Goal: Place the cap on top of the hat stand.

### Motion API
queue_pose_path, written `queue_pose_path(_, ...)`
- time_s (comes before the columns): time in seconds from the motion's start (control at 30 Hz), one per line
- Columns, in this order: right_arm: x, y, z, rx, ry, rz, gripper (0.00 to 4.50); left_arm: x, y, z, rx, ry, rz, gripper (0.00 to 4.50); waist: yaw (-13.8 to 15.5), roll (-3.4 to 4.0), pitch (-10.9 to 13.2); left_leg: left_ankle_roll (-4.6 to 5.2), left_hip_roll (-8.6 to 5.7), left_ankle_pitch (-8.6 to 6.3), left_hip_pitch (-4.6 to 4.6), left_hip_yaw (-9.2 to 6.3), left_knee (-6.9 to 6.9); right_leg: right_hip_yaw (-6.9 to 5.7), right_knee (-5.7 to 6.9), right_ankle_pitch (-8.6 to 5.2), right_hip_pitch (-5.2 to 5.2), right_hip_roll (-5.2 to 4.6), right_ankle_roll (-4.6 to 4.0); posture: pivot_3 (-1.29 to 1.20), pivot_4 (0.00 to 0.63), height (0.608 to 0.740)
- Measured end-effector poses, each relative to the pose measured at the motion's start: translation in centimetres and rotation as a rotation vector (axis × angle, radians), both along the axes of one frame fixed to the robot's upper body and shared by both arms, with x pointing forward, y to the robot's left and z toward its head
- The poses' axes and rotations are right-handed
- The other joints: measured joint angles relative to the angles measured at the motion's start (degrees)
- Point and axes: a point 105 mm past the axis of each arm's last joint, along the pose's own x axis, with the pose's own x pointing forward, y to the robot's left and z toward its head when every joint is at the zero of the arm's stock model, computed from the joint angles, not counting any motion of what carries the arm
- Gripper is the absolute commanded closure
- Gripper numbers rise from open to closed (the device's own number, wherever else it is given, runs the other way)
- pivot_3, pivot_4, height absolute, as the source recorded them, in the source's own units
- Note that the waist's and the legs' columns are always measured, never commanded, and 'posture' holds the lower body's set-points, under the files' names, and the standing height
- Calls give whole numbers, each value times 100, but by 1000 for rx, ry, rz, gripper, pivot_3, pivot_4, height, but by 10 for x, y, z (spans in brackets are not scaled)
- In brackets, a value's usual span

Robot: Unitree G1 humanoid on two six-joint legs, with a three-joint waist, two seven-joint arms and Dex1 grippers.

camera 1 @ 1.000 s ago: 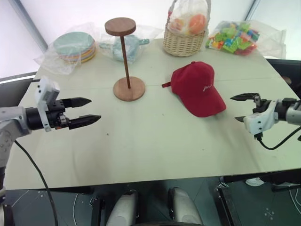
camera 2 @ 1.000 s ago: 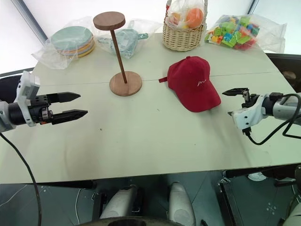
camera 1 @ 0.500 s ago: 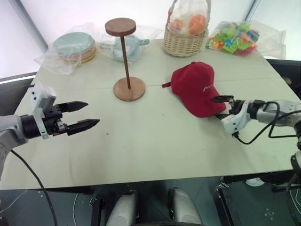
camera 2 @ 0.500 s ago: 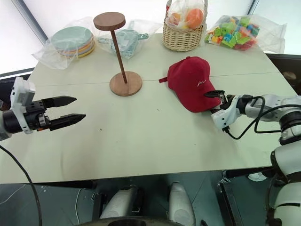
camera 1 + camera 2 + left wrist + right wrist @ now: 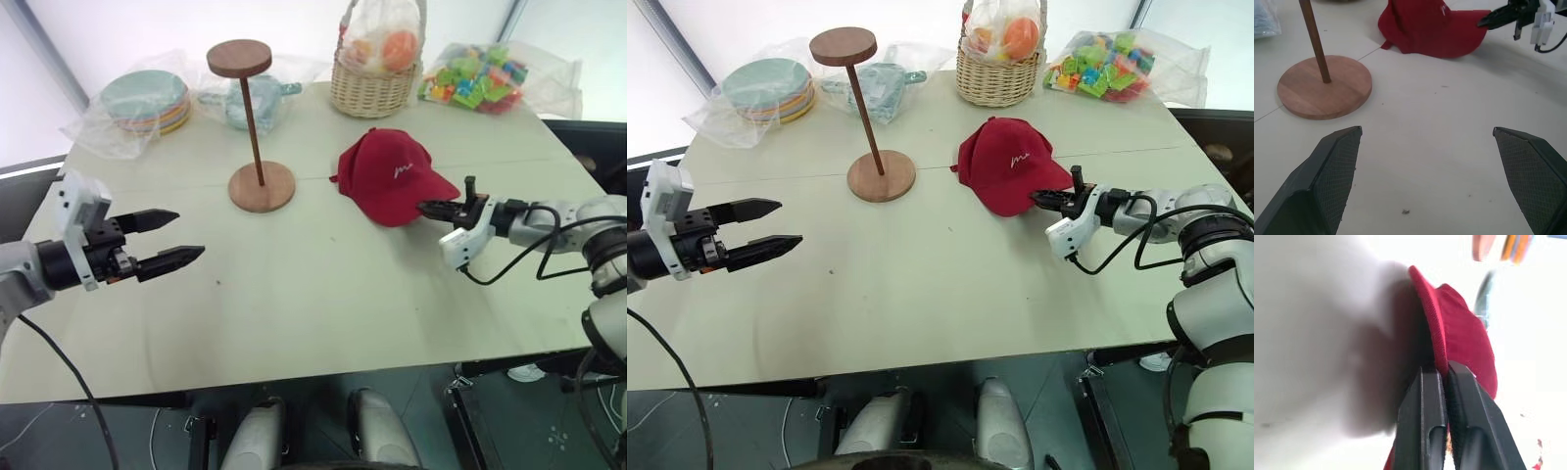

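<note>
Right gripper (image 5: 427, 207) pinched on brim of cap (image 5: 387, 173), mid-table toward right edge. Left gripper (image 5: 176, 238) spread wide, empty, near left edge.

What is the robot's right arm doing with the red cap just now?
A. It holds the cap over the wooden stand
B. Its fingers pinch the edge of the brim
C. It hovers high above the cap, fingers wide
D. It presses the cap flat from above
B: the right gripper has its fingers closed on the brim of the cap, which lies on the table.
</note>
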Motion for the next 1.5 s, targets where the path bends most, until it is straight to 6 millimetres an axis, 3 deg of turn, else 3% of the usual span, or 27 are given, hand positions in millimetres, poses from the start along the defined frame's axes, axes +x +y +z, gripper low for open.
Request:
queue_pose_path(0.13, 1, 1, 1, 43, 2, -20, 4454, 1, 2, 3, 3, -12, 17, 0, -2, 0, 0, 0, -1, 0, 0, 0, 2, 0, 0, 0, 2, -1, 0, 0, 150, 740)
queue_pose_path(0.23, 8, 7, 22, 147, -43, -55, 4454, 4, 8, 8, 4, -26, 42, 0, -8, 3, 3, 0, 1, 0, -1, 1, 0, 1, 0, 0, 0, -1, 0, 0, 150, 740)
queue_pose_path(0.37, 18, 25, 95, 305, -236, -88, 4454, 10, 18, 19, 12, -56, 78, 0, -3, 6, 5, 1, 1, 0, -2, -1, -1, 1, 0, 0, -2, -1, 1, 0, 150, 740)
queue_pose_path(0.5, 3, 57, 171, 388, -462, -65, 4454, 27, 29, 35, -9, -117, 134, 0, 21, 5, 4, 1, 2, -1, -5, -11, 0, -8, 1, 0, -3, 0, 1, 0, 150, 740)
queue_pose_path(0.6, -16, 95, 206, 507, -548, -19, 4454, 40, 32, 49, -26, -174, 166, 0, 17, 3, 3, 2, 0, -1, -6, -11, 5, -8, 4, 1, -2, -1, 2, 0, 150, 740)
queue_pose_path(0.67, -28, 120, 217, 588, -543, 13, 4454, 47, 34, 54, -25, -195, 173, 0, 12, 3, 3, 2, -1, -1, -8, -11, 5, -8, 10, 1, -7, -1, 2, 0, 150, 740)
queue_pose_path(0.93, -46, 164, 226, 742, -461, 63, 4454, 61, 48, 60, 17, -201, 178, 0, 18, 1, 3, 3, -4, -1, -17, -14, 6, -13, 16, 1, -15, -3, 2, 0, 150, 740)
queue_pose_path(1.27, -54, 228, 200, 829, -264, 189, 4454, 54, 48, 49, 46, -188, 180, 0, -28, 0, 3, 2, -3, -1, -23, -14, 2, -11, 22, 1, -29, -3, 2, 0, 150, 740)
queue_pose_path(1.5, -53, 239, 182, 774, -224, 226, 4454, 40, 57, 46, 34, -182, 227, 0, 2, -6, 1, 2, -7, -1, -24, -21, 9, -15, 19, 1, -25, -6, 1, 0, 150, 740)
